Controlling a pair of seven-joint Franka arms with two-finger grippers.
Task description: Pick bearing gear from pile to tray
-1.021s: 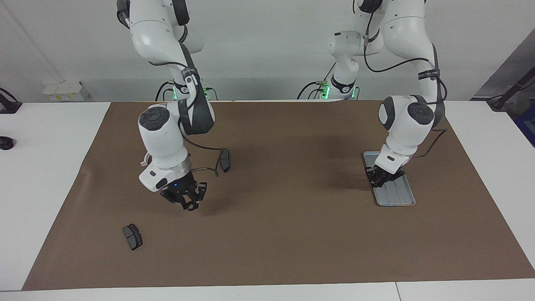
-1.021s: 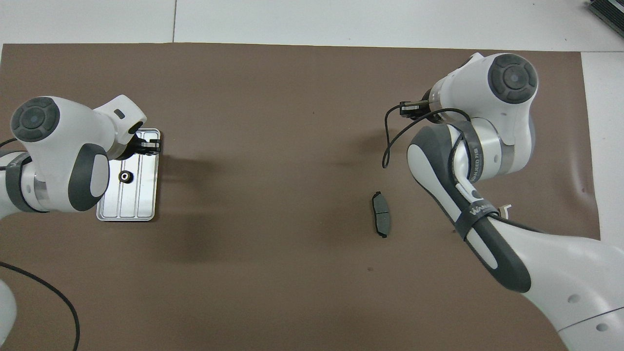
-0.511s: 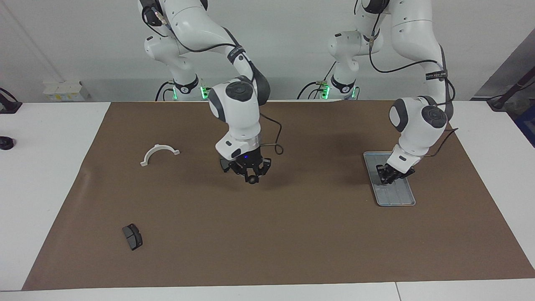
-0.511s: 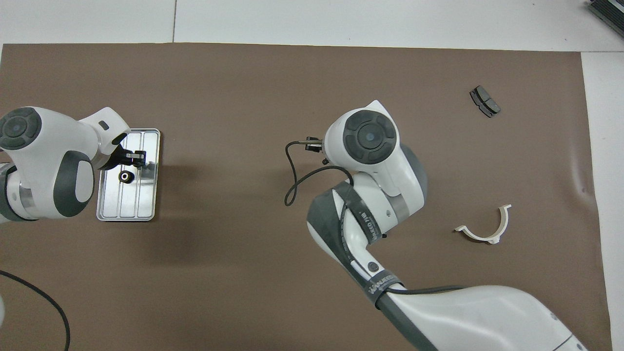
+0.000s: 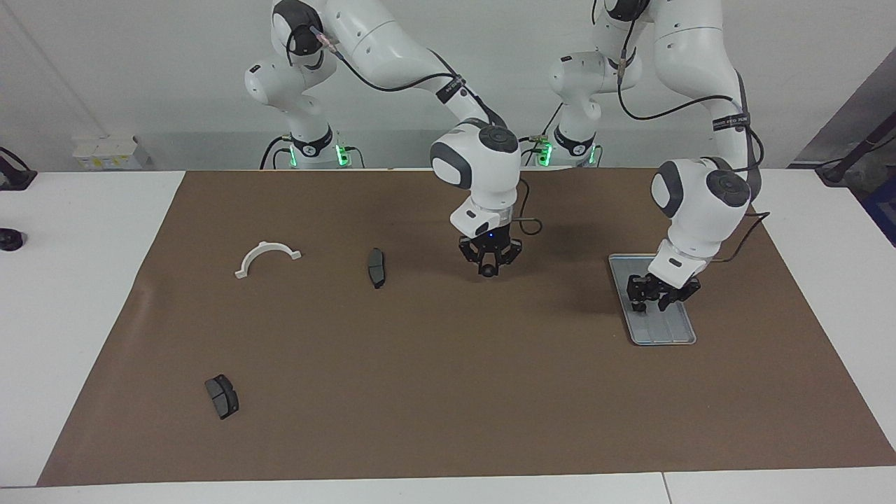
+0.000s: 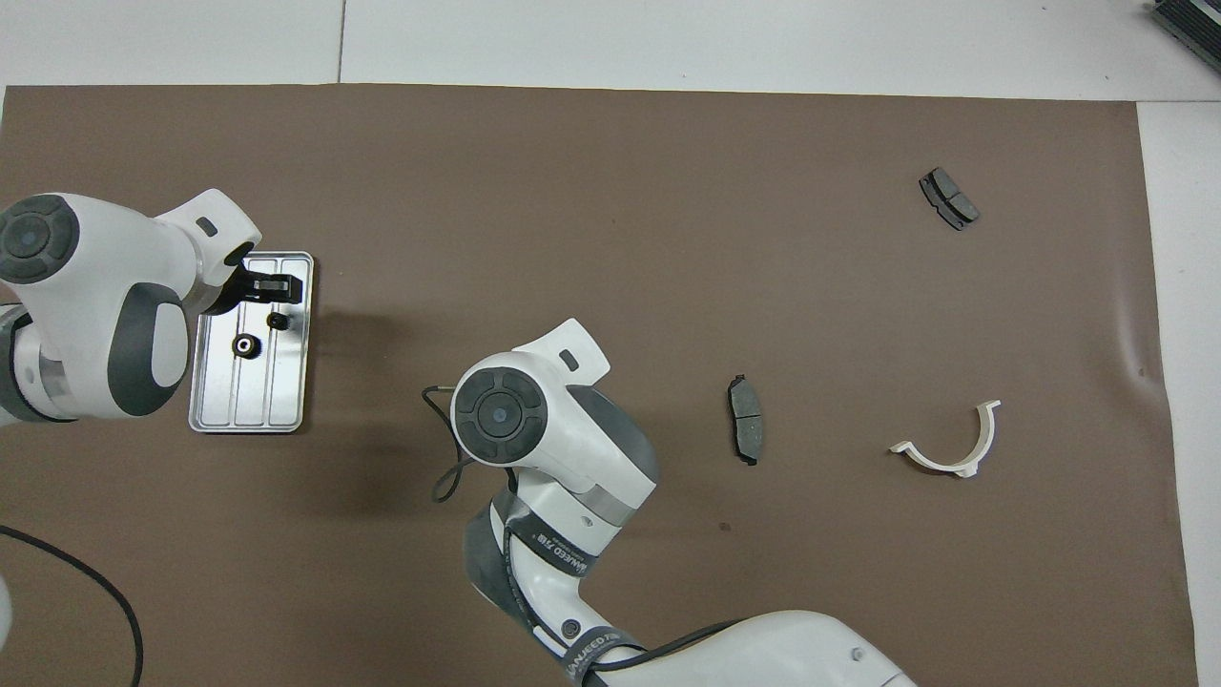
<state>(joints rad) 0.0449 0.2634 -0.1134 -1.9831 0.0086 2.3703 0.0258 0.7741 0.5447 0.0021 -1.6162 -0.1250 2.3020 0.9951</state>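
Note:
My left gripper [image 5: 656, 301] hangs open just above the silver tray [image 5: 665, 334], at the end of the tray farther from the robots. In the overhead view two black bearing gears lie in the tray [image 6: 248, 412]: one [image 6: 246, 345] near its middle, another [image 6: 278, 321] just under the left gripper [image 6: 270, 286]. My right gripper [image 5: 488, 268] is up over the middle of the brown mat, shut on a black bearing gear [image 5: 488, 271]. From overhead, the right arm's own wrist hides that gripper and its gear. What is left of the pile lies scattered toward the right arm's end.
Scattered on the brown mat [image 5: 448, 392] are a dark brake-pad piece [image 5: 376, 267], a white half-ring bracket [image 5: 267, 257] beside it, and another dark pad [image 5: 222, 396] farther from the robots. A black cable [image 6: 67, 572] lies by the left arm.
The right arm has swung from its own end of the table to the middle, carrying its gear. The left gripper has opened, and a second gear now lies in the tray.

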